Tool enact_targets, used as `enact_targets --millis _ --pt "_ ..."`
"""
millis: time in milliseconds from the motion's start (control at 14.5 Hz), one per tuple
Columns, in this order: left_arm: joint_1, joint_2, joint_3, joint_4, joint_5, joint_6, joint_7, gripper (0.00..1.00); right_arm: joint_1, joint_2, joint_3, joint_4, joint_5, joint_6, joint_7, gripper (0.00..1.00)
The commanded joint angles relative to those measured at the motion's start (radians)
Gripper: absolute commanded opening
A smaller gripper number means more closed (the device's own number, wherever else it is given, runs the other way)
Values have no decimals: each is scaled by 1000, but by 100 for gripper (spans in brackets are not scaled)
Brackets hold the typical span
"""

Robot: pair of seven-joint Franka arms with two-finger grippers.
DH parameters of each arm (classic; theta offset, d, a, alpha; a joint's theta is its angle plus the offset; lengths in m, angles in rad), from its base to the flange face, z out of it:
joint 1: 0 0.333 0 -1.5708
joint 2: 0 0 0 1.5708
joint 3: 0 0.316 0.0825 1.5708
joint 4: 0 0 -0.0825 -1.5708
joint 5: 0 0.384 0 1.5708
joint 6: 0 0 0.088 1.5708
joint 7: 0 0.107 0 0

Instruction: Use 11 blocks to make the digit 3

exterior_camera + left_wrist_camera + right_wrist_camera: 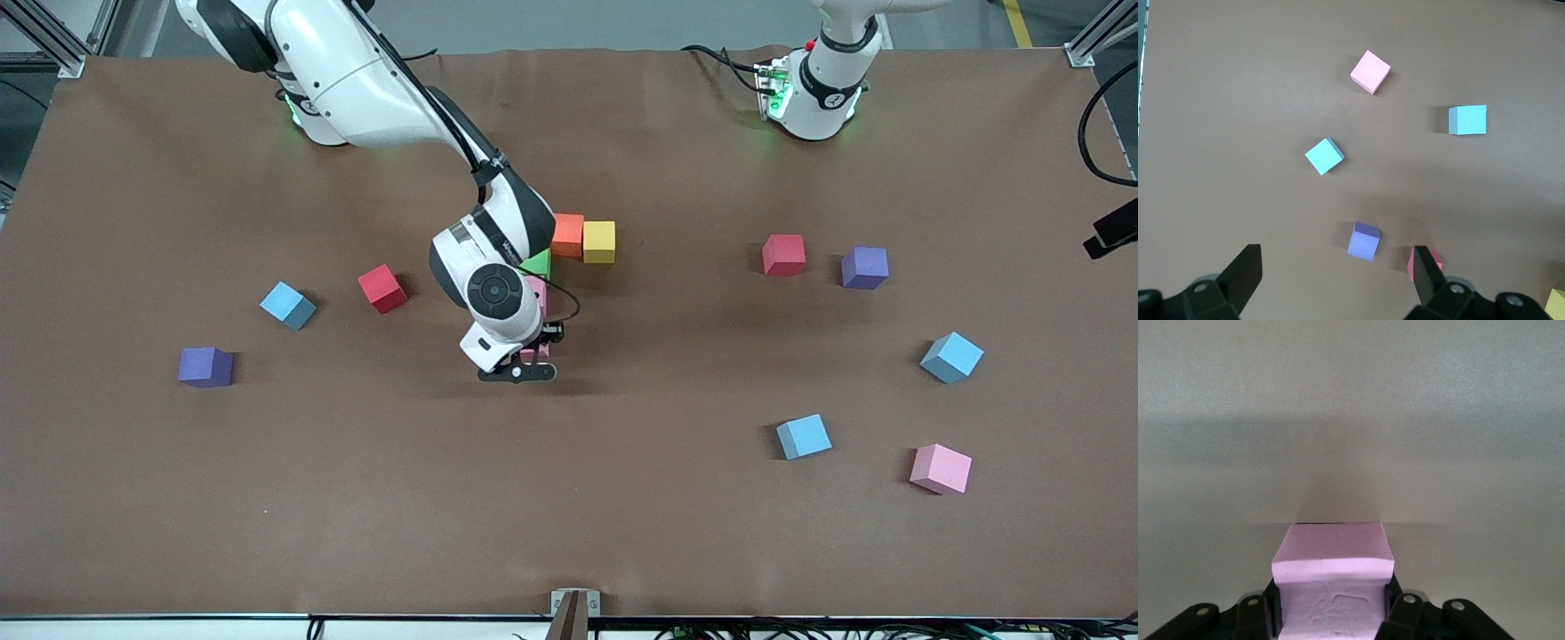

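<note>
Now the right gripper (520,372) sits mid-table, fingers clamped on a pink block (1333,587) (foam visibly squashed), low over the table (569,498) just below the started figure. That figure so far: orange (567,235) and yellow (599,242) side by side, green (536,263) and another pink (535,292) partly hidden by the arm. Left gripper (1338,283) waits wide open, high above the loose blocks near its end. Risks, imo: squeezed foam may spring or cling on release and land skewed; the wrist hides the row, so a nudge could shift placed cubes.
</note>
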Motion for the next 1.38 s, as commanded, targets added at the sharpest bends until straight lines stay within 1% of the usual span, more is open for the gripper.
enact_targets --millis 0,207,483,1105,1312 --pt "-13 -3 -2 4 13 -11 2 100 1 -24 -1 -42 11 14 1 24" --pt "-15 -2 -4 4 13 -9 8 100 -1 -24 -1 -42 11 17 1 24" --pt "-18 1 -4 4 13 -9 8 100 -1 -28 -1 -64 11 59 6 24" --pt "-12 7 -2 4 13 -6 8 100 -1 -42 -4 -75 10 57 3 24" --pt "-7 7 -1 6 13 20 9 100 -1 -50 -4 -91 6 59 3 24"
